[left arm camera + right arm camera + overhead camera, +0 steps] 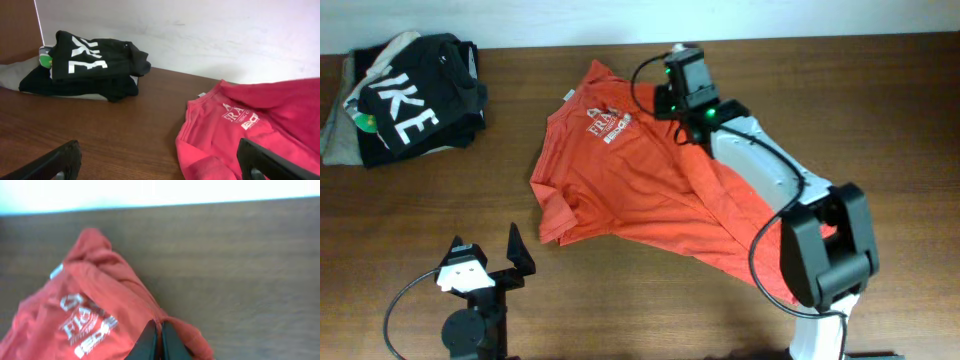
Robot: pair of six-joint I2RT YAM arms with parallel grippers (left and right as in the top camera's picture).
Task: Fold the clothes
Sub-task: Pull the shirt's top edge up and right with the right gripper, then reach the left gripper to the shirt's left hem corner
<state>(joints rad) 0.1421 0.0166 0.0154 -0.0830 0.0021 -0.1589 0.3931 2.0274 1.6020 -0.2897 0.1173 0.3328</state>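
Lying rumpled across the middle of the counter (620, 300), the T-shirt (640, 190) has its white chest logo (608, 128) face up toward 12 o'clock. Its body runs off toward 5 o'clock, partly under my right arm. A sleeve bunches at 9 o'clock, and the cloth is creased all over rather than spread flat.

My right pincer (157, 331) is pressed together on a ridge of red cloth just to the 3 o'clock side of the logo, up at the shirt's far edge. I judge this to be the flattening step before any fold. It should go best if I lift the ridge no higher, so the cloth does not slip free, and draw it slowly toward 12 o'clock until the creases pull out. Yanking higher would likely drag the whole shirt into a heap.

My right arm reaches on a long diagonal from its base at 5 o'clock over the shirt, wrist bent down at the far end. My left pincer (485, 240) hovers at 7 o'clock with fingers spread wide, holding nothing, near the shirt but not touching it. It could pin that near edge.

Well apart at 10 o'clock, the black garment (415, 100) is piled on the grey-beige garment (335, 140).
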